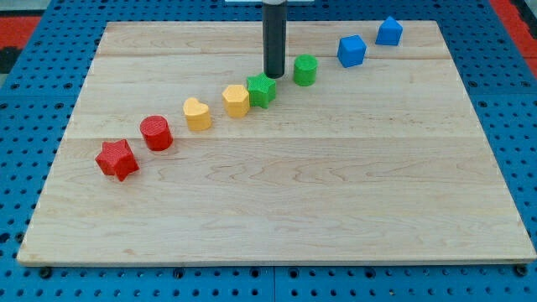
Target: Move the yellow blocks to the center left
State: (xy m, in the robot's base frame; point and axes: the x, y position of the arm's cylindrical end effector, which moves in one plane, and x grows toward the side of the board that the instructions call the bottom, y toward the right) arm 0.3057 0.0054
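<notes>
Camera view: the yellow heart block (pixel 197 113) and the yellow hexagon block (pixel 237 100) sit in the diagonal row, above and right of the board's centre-left, so I judge the move still undone. My tip (pixel 274 75), a bare rod holding nothing, stands just behind the green star block (pixel 262 90), right of both yellows and touching neither.

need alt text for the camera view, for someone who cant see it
Eight small blocks run in a diagonal line across a wooden board: red star, red cylinder, yellow heart, yellow hexagon, green star, green cylinder, blue cube, blue block. My tip sits between the two green blocks.
</notes>
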